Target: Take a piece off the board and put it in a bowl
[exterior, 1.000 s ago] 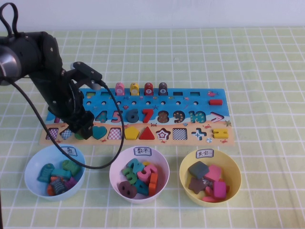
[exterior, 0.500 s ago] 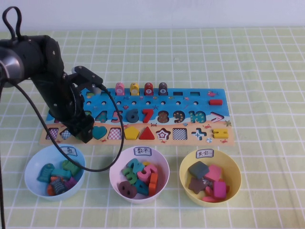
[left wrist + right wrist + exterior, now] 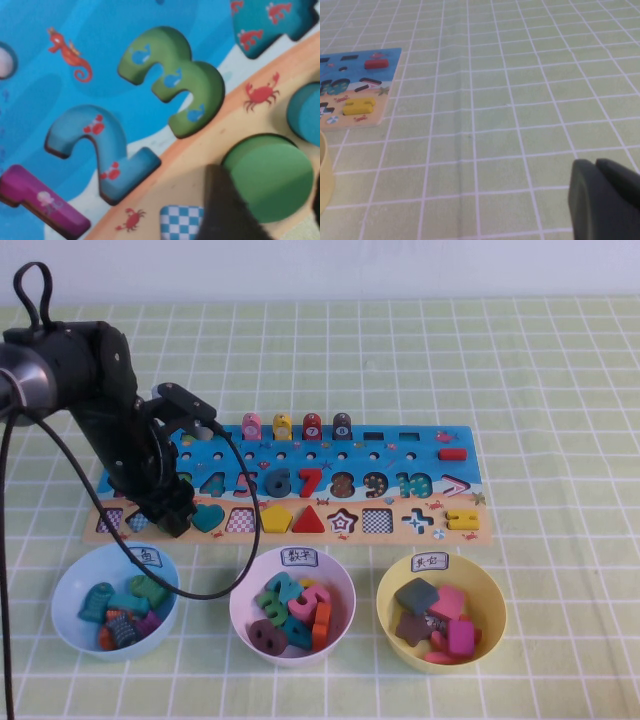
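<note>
The board [image 3: 400,455] lies across the middle of the table. The green round piece [image 3: 272,175] sits in its slot on the tan strip, below the green number 3 [image 3: 175,75]. In the high view my left arm hides it. My left gripper [image 3: 172,520] is low over the strip's left end, just left of the teal heart [image 3: 208,517]. It is open, with one dark finger [image 3: 225,210] at the disc's edge and the other at the far side. The yellow bowl [image 3: 500,605] stands front right and holds several shape pieces. My right gripper [image 3: 596,166] is shut and empty over bare cloth.
A pale-blue bowl [image 3: 62,590] stands front left and a pinkish-white bowl [image 3: 343,590] front centre, both holding pieces. Four pegs stand along the board's back edge [image 3: 297,426]. A black cable [image 3: 245,540] loops from my left arm down to the pale-blue bowl.
My left gripper has shifted slightly lower onto the tan strip's left end. Nothing else has moved.
</note>
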Controlling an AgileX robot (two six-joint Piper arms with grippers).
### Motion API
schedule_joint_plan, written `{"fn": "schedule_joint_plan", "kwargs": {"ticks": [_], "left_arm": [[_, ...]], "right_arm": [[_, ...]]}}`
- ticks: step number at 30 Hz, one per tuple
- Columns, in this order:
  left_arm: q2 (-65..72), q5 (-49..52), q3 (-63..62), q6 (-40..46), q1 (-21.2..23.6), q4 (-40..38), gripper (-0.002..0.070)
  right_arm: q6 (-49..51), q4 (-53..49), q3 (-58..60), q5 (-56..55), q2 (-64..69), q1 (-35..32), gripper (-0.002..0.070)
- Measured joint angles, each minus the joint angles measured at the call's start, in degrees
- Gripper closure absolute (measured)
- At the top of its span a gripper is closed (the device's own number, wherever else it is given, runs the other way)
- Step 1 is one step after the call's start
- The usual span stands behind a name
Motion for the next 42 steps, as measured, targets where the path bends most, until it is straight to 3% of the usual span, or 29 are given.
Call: {"fn": "schedule_joint_plan", "kwargs": {"ticks": [2,16,25,31,36,42], "left_arm": [[0.0,-0.3,0.0,-0.1,0.0,0.1,0.0393],[-1.6,-0.6,-0.8,-2.8,0.1,0.1,0.0393],[-7.6,5.7,-6.6,-4.8,0.1,1.5,0.0393],[-11.4,9.6,-7.9,-5.4,-0.8,-2.7,0.0393],[-12.9,9.8,-8.1,-6.3,-7.4,-5.2,0.0393],[-11.9,9.8,-8.2,-7.3,-24.1,-2.3,0.0393]], "right_arm": [[0.0,0.0,0.0,0.0,0.0,0.0,0.0694],[0.0,0.0,0.0,0.0,0.0,0.0,0.0694],[0.0,0.0,0.0,0.0,0.0,0.0,0.0694],[0.0,0.0,0.0,0.0,0.0,0.0,0.0694],[0.0,0.0,0.0,0.0,0.0,0.0,0.0694],[0.0,0.0,0.0,0.0,0.0,0.0,0.0694]]}}
